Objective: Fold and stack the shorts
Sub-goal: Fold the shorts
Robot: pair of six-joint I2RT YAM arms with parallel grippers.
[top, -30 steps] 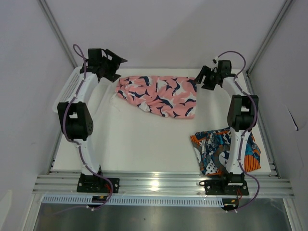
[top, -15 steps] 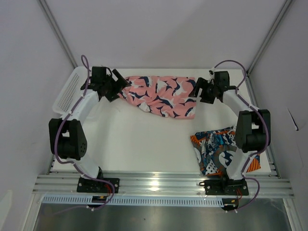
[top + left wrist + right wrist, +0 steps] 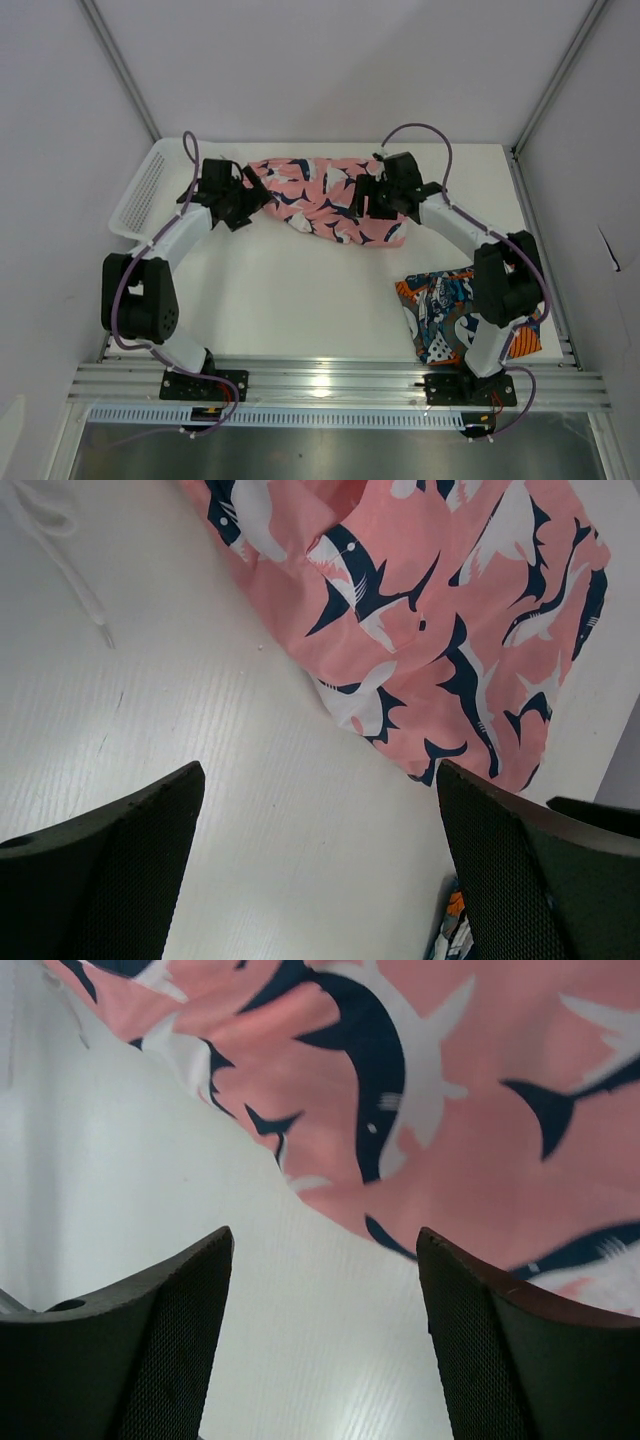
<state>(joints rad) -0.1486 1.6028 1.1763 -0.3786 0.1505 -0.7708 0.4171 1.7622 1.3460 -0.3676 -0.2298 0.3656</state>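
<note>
Shorts, the pink pair, lie spread out at the back of my table. My left gripper is wide open over bare table, just beside their left end. My right gripper is open too, over their near edge, holding nothing. The print pair sits crumpled at the front right, under the right arm.

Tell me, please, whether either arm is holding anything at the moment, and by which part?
Nothing is held: the left fingers stand open over bare table and the right fingers over the pink shorts, with no fabric pinched.
</note>
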